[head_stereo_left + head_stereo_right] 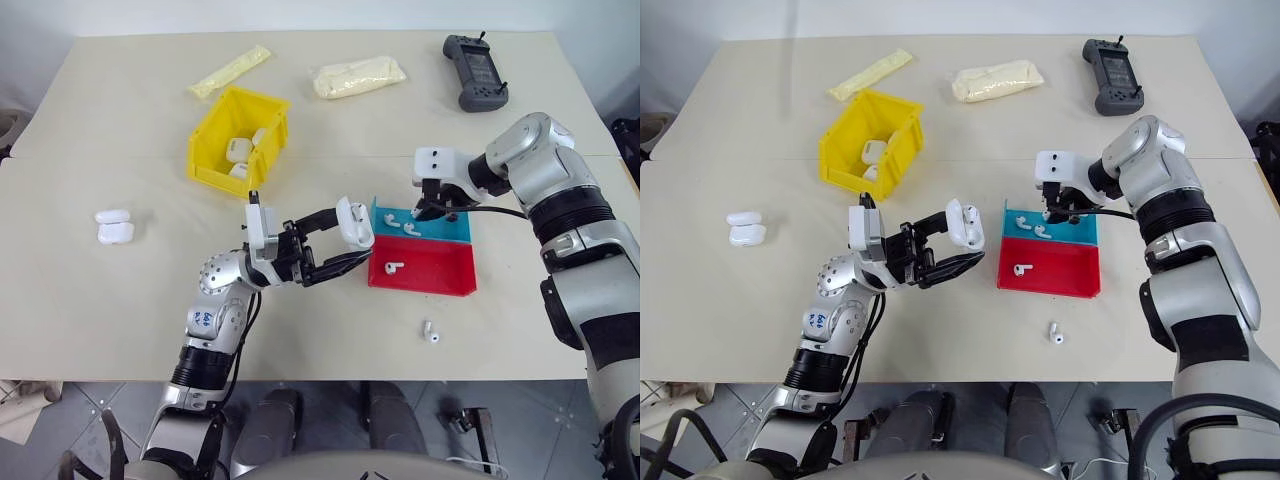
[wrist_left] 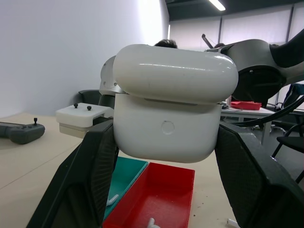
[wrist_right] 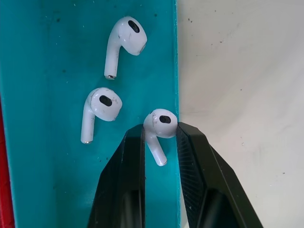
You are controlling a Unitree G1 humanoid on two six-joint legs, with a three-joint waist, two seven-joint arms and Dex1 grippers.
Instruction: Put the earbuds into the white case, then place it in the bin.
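The left gripper (image 1: 345, 243) was clamped on the white case (image 1: 354, 222), holding it above the table (image 1: 120, 300) with its lid hinged open, just left of the two trays. In the left wrist view the case (image 2: 167, 126) sat squeezed between the two black fingers (image 2: 92, 166).

The right gripper (image 1: 428, 212) reached down into the blue tray (image 1: 455, 232), the farther of the two. Its fingers (image 3: 126, 171) had closed on either side of one earbud (image 3: 159, 128), touching its head, at the tray's edge. Two more earbuds (image 3: 99, 110) lay loose on the blue floor beside it.

The red tray (image 1: 440, 272) sat just nearer, touching the blue one, with a single earbud (image 1: 393, 267) in it. Another earbud (image 1: 430, 333) lay on the bare table, nearer than the red tray.

The bin (image 1: 212, 150) stood farther back and to the left, with a few white cases (image 1: 237, 148) inside. One spare case (image 1: 113, 228) lay on the left side of the table. At the far edge were two pale packets (image 1: 358, 77) and a dark handheld controller (image 1: 475, 72).
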